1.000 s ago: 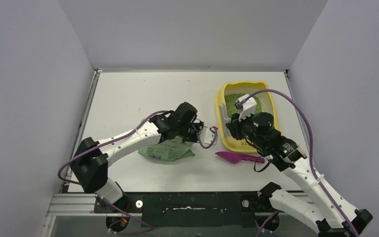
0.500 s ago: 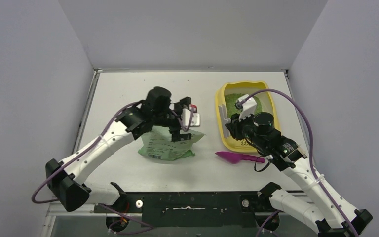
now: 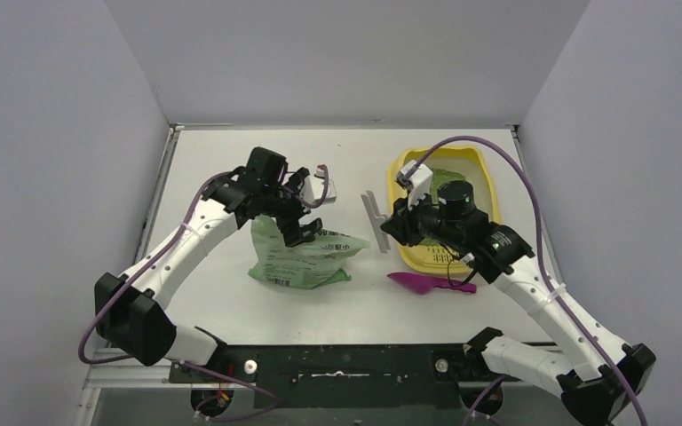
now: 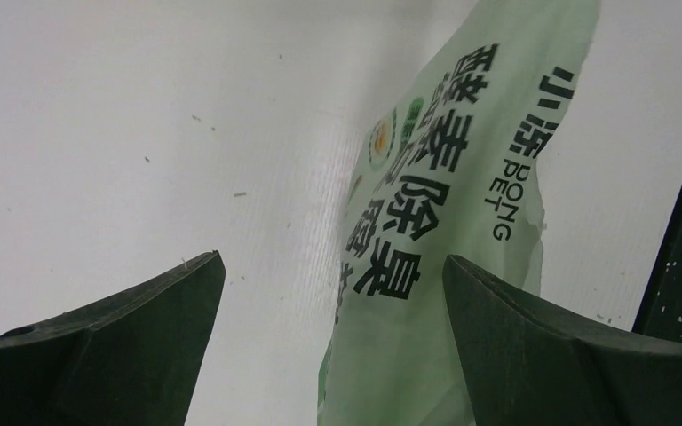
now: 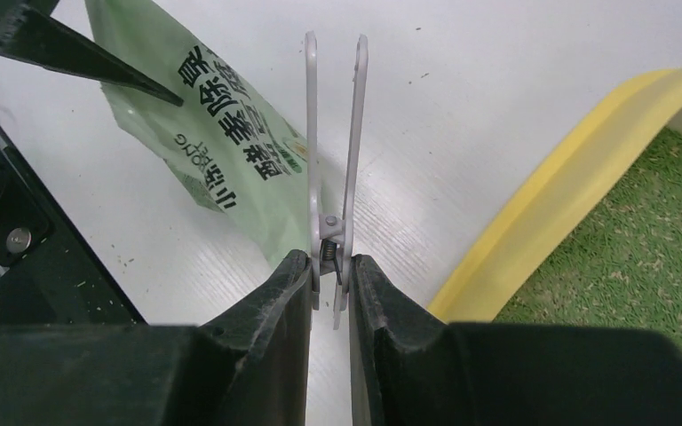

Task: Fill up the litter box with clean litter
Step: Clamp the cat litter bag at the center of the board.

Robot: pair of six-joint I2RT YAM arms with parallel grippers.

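Note:
The yellow litter box [image 3: 397, 182] stands at the right, its rim [image 5: 568, 169] curving round green clean litter [image 5: 648, 231]. Left of it the light-green printed bag [image 3: 306, 257] lies on the table. My left gripper [image 3: 306, 211] hovers over the bag's upper end, open, with the bag [image 4: 462, 177] below and nothing between its fingers [image 4: 333, 259]. My right gripper [image 3: 391, 226] is shut on a white spring clip [image 5: 333, 133]. The clip [image 3: 375, 220] points at the bag's right edge [image 5: 204, 115], just left of the litter box.
A magenta scoop [image 3: 431, 283] lies on the table in front of the litter box, under the right arm. Grey walls close in the table at the left, back and right. A black rail runs along the near edge.
The left gripper opened, letting go of the bag's top, and swung up and back-left. The right gripper carried the clip left, from over the litter box toward the bag.

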